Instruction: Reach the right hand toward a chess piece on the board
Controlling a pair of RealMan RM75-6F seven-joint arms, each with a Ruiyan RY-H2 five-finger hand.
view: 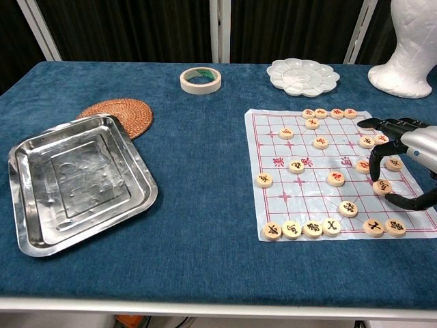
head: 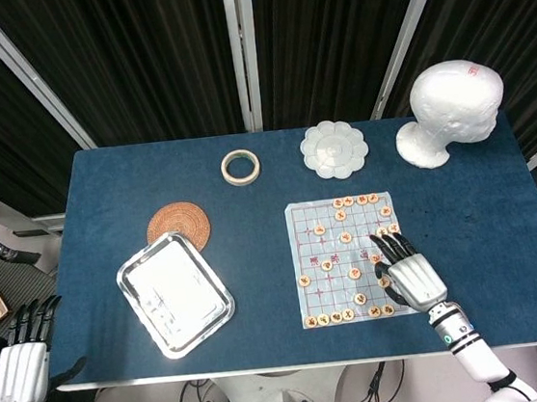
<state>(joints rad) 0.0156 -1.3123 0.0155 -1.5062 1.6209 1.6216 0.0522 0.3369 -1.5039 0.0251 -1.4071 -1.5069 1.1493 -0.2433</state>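
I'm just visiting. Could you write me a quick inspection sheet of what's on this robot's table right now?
Surface: blue table.
Job's things: chess board with round chess pieces.
Clutter: metal tray, woven coaster, tape roll, white palette, foam head.
Hands: right hand over the board's right side, holding a chess piece; left hand off the table, fingers apart.
Cables: some under the table's front edge.
Surroundings: dark curtains.

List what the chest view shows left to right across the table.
Tray → coaster → tape roll → palette → right robot hand over the board's right edge.
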